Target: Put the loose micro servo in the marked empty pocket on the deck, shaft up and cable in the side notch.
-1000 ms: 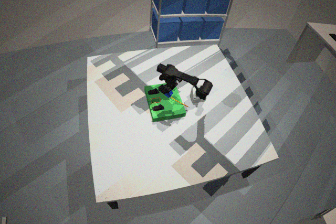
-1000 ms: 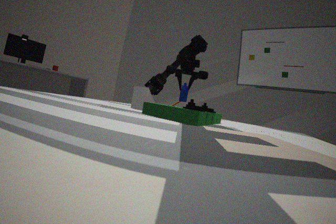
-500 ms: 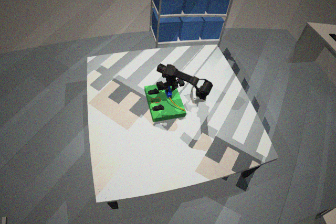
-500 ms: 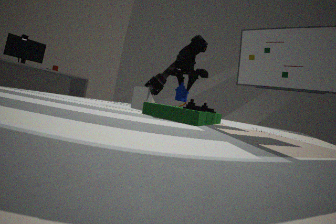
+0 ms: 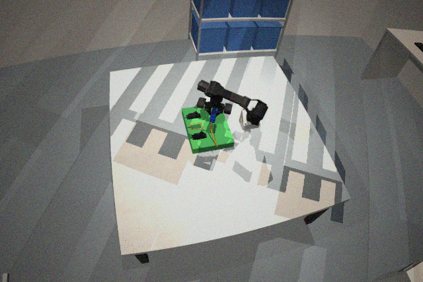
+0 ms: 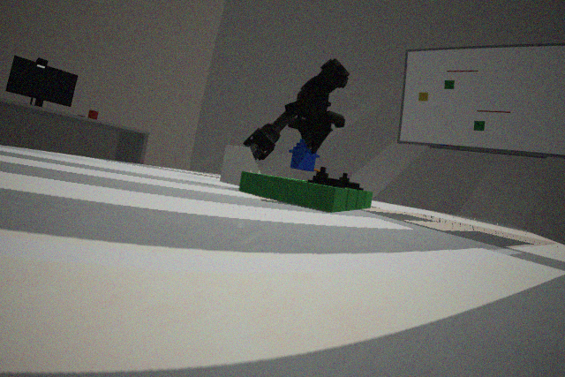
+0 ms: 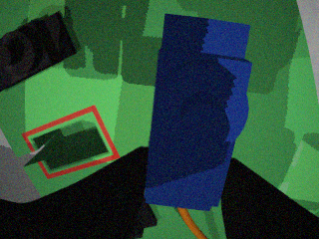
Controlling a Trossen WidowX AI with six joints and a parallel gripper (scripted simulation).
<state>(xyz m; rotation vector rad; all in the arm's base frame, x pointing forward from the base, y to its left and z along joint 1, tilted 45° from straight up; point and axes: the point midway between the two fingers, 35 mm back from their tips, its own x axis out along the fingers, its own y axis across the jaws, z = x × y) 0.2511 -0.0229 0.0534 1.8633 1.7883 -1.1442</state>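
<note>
My gripper (image 5: 213,109) (image 6: 308,147) (image 7: 186,162) has the blue micro servo (image 5: 213,115) (image 6: 303,156) (image 7: 196,110) pinched between its fingers, raised above the green deck (image 5: 223,139) (image 6: 287,192) (image 7: 135,110). The red-outlined pocket (image 5: 195,126) (image 7: 107,131) lies off to one side of the servo, between two black servos (image 5: 193,115) (image 5: 199,135). I see the deck resting on a pale, shadow-striped table (image 5: 205,203) (image 6: 228,309); beyond stand a shelf unit (image 5: 199,33) of blue bins (image 5: 214,1) and a whiteboard (image 6: 516,90).
</note>
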